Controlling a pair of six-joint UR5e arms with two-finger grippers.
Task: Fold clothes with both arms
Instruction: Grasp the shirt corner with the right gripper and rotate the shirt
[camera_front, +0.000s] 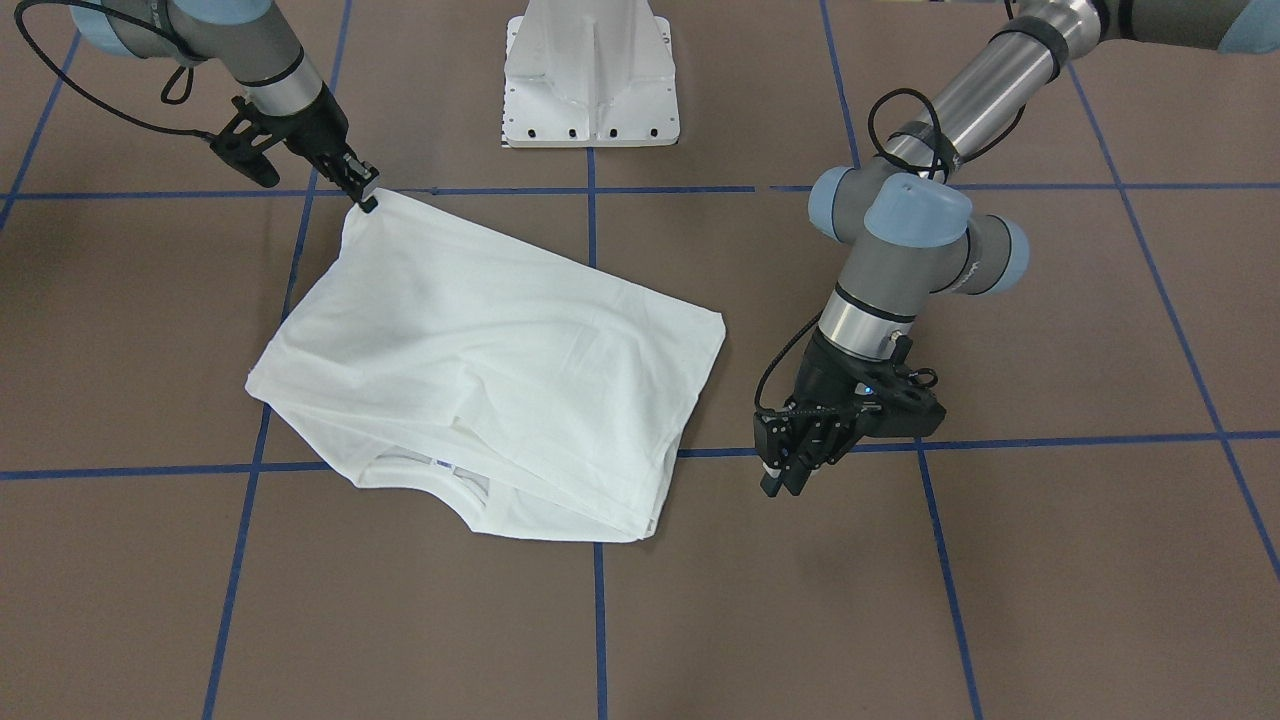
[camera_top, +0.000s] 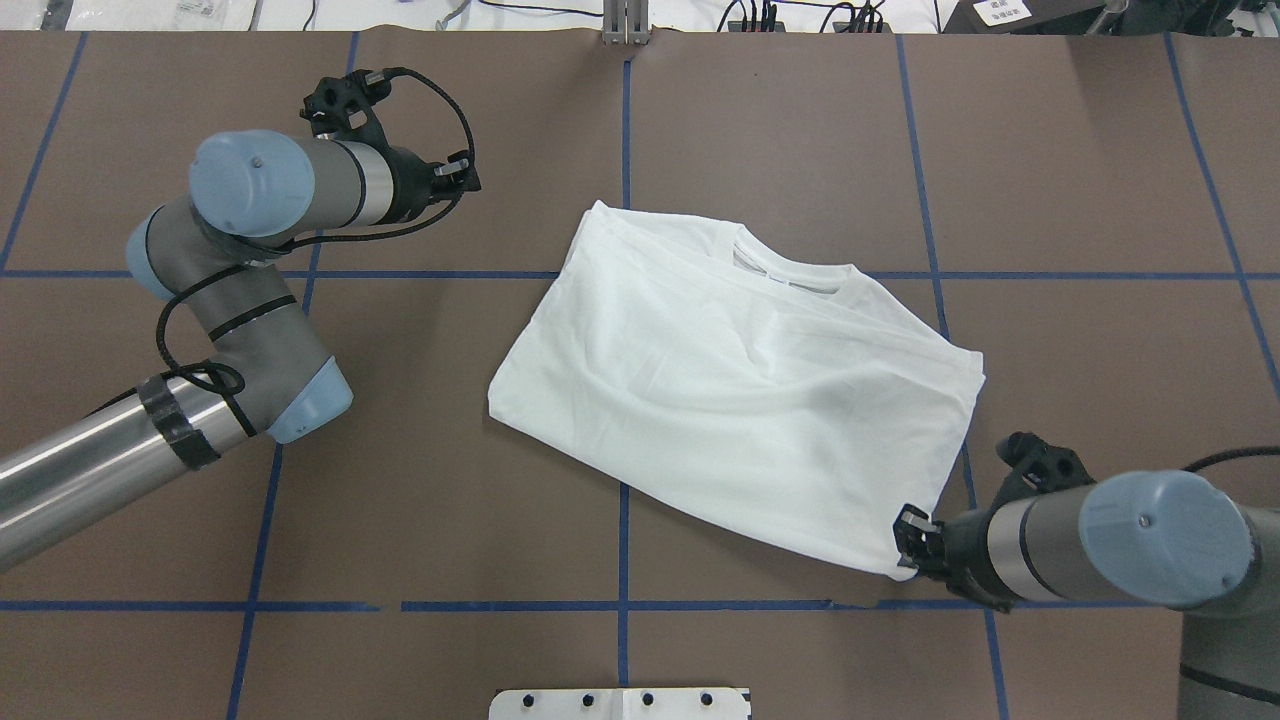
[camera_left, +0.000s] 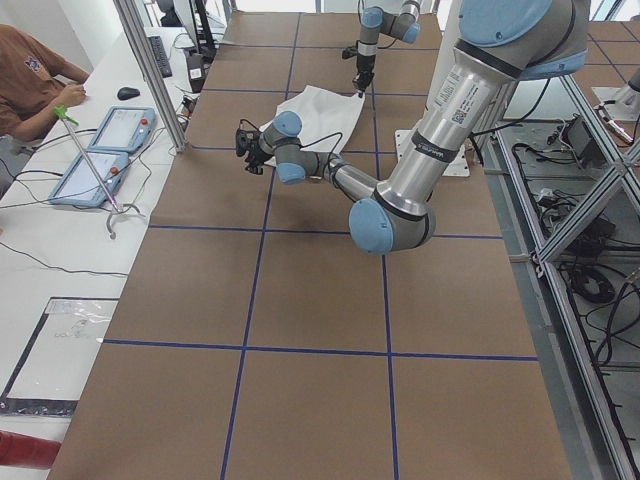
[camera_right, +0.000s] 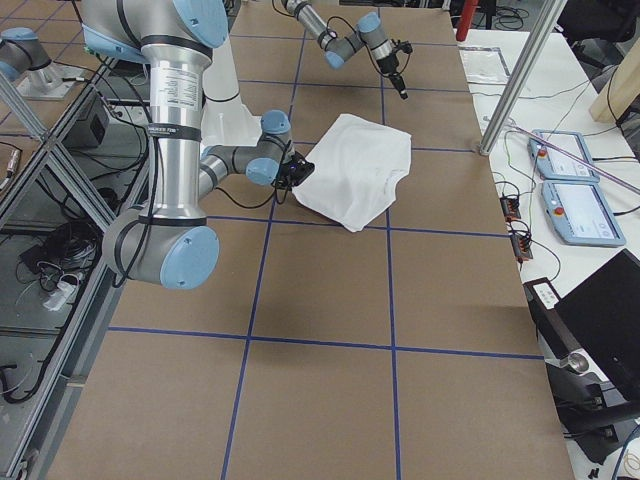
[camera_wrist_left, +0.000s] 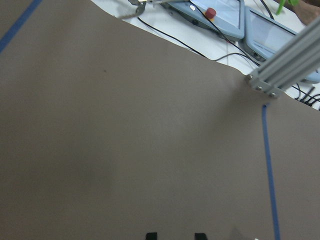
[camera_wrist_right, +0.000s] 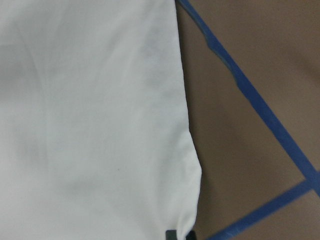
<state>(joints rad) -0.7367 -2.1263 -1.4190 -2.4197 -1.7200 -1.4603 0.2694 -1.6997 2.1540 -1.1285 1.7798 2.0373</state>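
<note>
White shirt (camera_front: 480, 350), half folded.
Corner clamped in right gripper (camera_front: 362, 195); left gripper (camera_front: 785, 478) empty, fingers (camera_wrist_left: 151, 236) apart, shirt well clear of them. Next, probably: left gripper takes a free corner.

The shirt (camera_front: 480, 340) is soft, matt white cloth, lightly creased, with a ribbed collar (camera_top: 800, 282). The table (camera_front: 1000, 600) carries a smooth, matt brown covering marked with blue tape (camera_front: 1080, 440). The left arm (camera_top: 80, 460) and right arm (camera_top: 1030, 550) have smooth, bright metal tubes, matt grey housings and glossy light-blue caps. The left gripper (camera_front: 790, 478) and right gripper (camera_front: 365, 197) are matt black. The base (camera_front: 590, 90) is smooth white-painted metal.
</note>
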